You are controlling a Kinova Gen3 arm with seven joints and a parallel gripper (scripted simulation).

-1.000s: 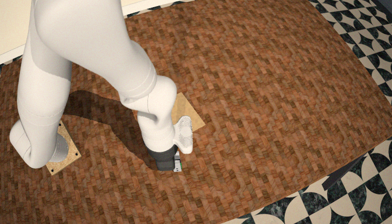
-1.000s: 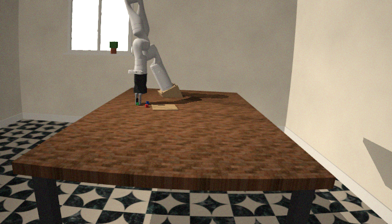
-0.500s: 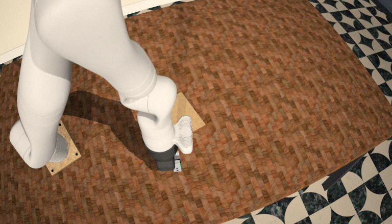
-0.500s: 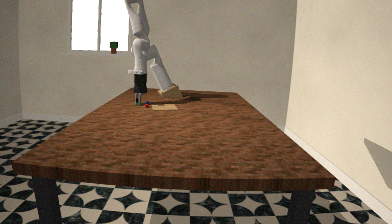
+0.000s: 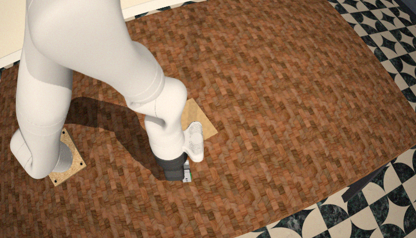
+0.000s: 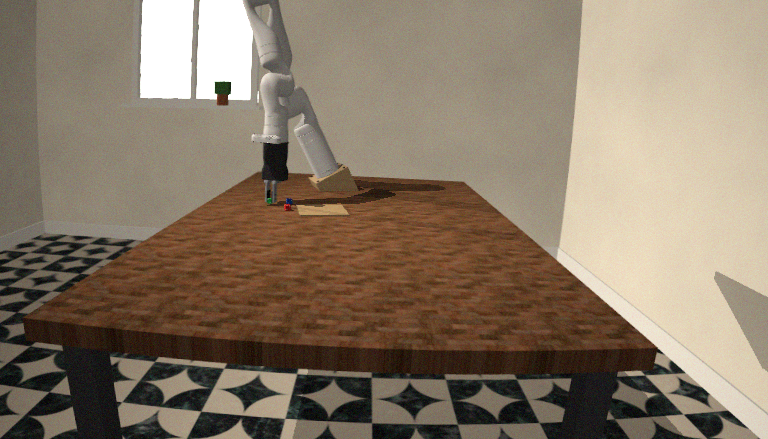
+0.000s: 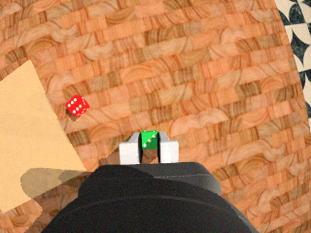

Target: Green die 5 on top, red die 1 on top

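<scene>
My gripper (image 5: pixel 187 173) (image 6: pixel 271 201) (image 7: pixel 150 143) is shut on the green die (image 5: pixel 190 175) (image 6: pixel 269 201) (image 7: pixel 150 139), holding it between the fingertips at or just above the table. Its face towards the wrist camera shows three pips in a diagonal. The red die (image 6: pixel 287 207) (image 7: pixel 77 105) lies on the table beside the mat (image 5: pixel 200 115) (image 6: pixel 322 210) (image 7: pixel 24 121), off it, with six pips on its upper face. The blue die (image 6: pixel 289 200) stands behind the red die in the exterior view; its pips are too small to read, and the wrist view does not show it. The mat lies flat.
The arm's wedge-shaped base (image 5: pixel 78 161) (image 6: pixel 339 179) stands on the table (image 5: pixel 275 85) (image 6: pixel 368 275) behind the mat. The arm hides part of the mat and the red and blue dice in the top view. A table edge shows at the wrist view's upper right.
</scene>
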